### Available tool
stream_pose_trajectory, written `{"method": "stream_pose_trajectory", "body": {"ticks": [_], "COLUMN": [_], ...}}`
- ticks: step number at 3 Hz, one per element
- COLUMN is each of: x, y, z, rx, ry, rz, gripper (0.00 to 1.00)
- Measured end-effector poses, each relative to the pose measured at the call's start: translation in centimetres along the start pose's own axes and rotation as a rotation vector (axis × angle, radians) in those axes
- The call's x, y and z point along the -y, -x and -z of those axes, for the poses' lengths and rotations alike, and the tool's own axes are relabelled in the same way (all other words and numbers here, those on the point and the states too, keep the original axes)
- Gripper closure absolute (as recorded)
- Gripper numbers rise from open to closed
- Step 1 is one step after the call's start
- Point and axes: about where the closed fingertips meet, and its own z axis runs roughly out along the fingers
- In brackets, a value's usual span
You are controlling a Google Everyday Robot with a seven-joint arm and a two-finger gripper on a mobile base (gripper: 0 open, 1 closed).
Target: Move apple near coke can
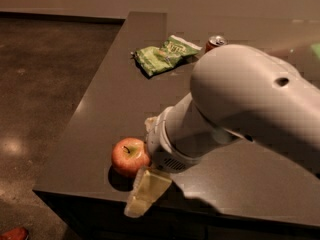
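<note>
The red apple with yellow-green patches sits near the table's front left corner. My gripper is right beside it on its right, open. One pale finger reaches down past the apple's front and the other shows just behind it, touching or nearly touching the apple. The coke can stands at the back of the table; only its silver top and a strip of red show behind my arm.
A green chip bag lies at the back, left of the can. The dark table ends just in front of the apple and at its left edge. The floor lies to the left.
</note>
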Motion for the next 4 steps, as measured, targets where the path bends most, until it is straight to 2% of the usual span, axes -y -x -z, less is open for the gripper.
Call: {"method": "stream_pose_trajectory", "body": {"ticks": [1, 2, 4], "x": [-0.3, -0.3, 1.0], "y": [1.2, 2.1, 2.2], "z": [-1.0, -1.6, -1.1], "rx": [0.023, 0.041, 0.04], "ry": [0.01, 0.018, -0.01], "rz": [0.004, 0.007, 0.024], "gripper": [0.0, 0.18, 0.63]}}
